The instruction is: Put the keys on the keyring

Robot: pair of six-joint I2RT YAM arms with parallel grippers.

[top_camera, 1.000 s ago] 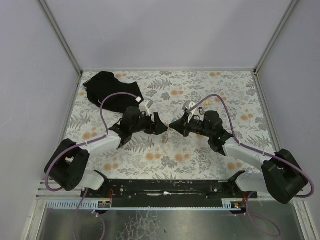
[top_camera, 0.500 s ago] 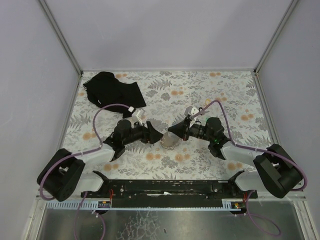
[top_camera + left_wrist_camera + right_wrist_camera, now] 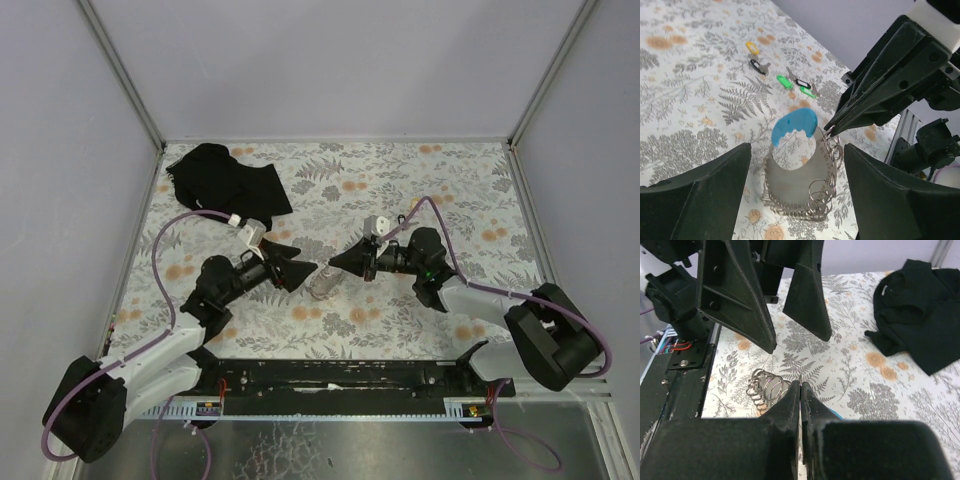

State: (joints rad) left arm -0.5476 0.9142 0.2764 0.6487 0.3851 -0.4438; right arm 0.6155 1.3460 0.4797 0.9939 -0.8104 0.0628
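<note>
Held in the air above the floral table (image 3: 450, 170) in the near middle, the keyring (image 3: 792, 126) arches its blue band over a bunch of grey metal rings (image 3: 820, 192). The right gripper (image 3: 832, 129) is closed tight and seems to pinch one ring at the top, probably to keep the band steady and offer it. The left gripper (image 3: 303, 263) faces it with fingers spread wide and holds nothing, I think ready to help. Farther to the right, the keys (image 3: 792, 84) lie loose on the table, not yet threaded. A black cloth (image 3: 225, 180) lies at the far left, well apart.
</note>
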